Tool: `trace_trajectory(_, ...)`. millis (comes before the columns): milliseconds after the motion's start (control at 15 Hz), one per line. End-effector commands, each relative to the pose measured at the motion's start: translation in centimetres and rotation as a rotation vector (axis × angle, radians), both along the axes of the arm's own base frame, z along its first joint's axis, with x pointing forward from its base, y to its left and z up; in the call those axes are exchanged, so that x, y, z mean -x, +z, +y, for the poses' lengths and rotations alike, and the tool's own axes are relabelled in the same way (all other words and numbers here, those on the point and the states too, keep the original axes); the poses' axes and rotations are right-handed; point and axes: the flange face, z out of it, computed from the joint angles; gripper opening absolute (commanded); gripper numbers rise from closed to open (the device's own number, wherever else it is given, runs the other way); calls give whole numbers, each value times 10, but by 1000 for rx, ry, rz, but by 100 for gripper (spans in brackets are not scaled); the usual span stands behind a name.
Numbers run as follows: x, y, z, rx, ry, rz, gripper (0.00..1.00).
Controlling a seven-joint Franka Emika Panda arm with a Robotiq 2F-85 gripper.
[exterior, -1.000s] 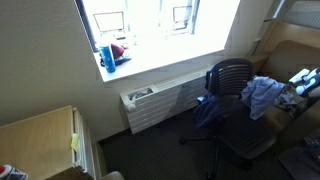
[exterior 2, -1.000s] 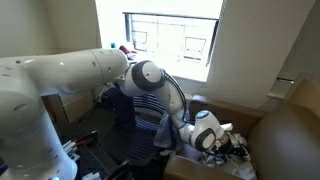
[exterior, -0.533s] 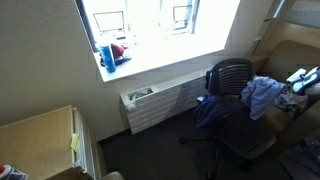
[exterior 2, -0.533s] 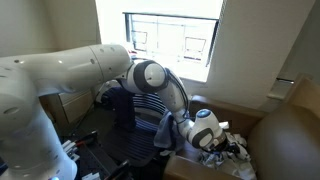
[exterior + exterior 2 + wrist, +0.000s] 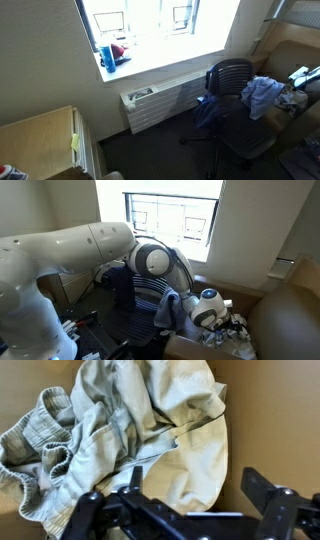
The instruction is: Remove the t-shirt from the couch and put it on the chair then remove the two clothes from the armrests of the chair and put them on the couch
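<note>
Arm has shifted a bit toward the couch since the earlier frames: its round elbow joint and white wrist head sit slightly further over in an exterior view, and the tool has moved with them. Nothing else has changed; all the cloth lies where it did.

Counts, big to small:
- 1 arm, white, fills much of that exterior view.
- 1 couch, tan-brown, at the frame edge next to the chair. The wrist view shows its tan surface.
- 1 window, bright, with 1 radiator below it.
- 1 chair, black, mesh back, standing between the radiator and the couch.
- 2 armrests, both mostly covered by cloth, so not clearly visible.
- 2 clothes on the chair: 1 light blue garment bunched on the couch-side armrest, 1 dark navy garment hanging off the armrest on the radiator side. No change in either.
- 1 t-shirt, pale cream-grey, crumpled in a heap on the couch, directly ahead of the tool in the wrist view. Still on the couch, not lifted.
- 1 tool, black, fingers spread wide, nothing between them, close to the t-shirt's edge. Contact with the cloth can't be told. In an exterior view it shows only as a small dark shape over the couch, beside the light blue garment.
</note>
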Motion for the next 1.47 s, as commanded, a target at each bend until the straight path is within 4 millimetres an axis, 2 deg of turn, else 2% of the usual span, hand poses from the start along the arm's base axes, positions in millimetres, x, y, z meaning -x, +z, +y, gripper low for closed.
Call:
trace_trajectory(0, -4, -15, -3, -114, 98, 12, 100)
trace_trajectory(133, -2, -35, -13, -214, 133, 31, 100)
trace_trajectory(200, 7, -48, -22, -268, 142, 79, 100)
trace_trajectory(267, 1, -35, 3, -203, 117, 68, 100)
trace_trajectory(467, 13, -46, -24, -255, 121, 86, 100)
trace_trajectory(600, 13, -47, -22, -228, 121, 80, 100)
trace_trajectory(800, 23, -63, -18, -310, 100, 179, 100)
trace_trajectory(867, 29, -68, -19, -311, 73, 215, 79)
trace_trajectory(1133, 38, -79, -19, -352, 49, 295, 53)
trace_trajectory(1400, 38, -79, -16, -337, 26, 303, 23)
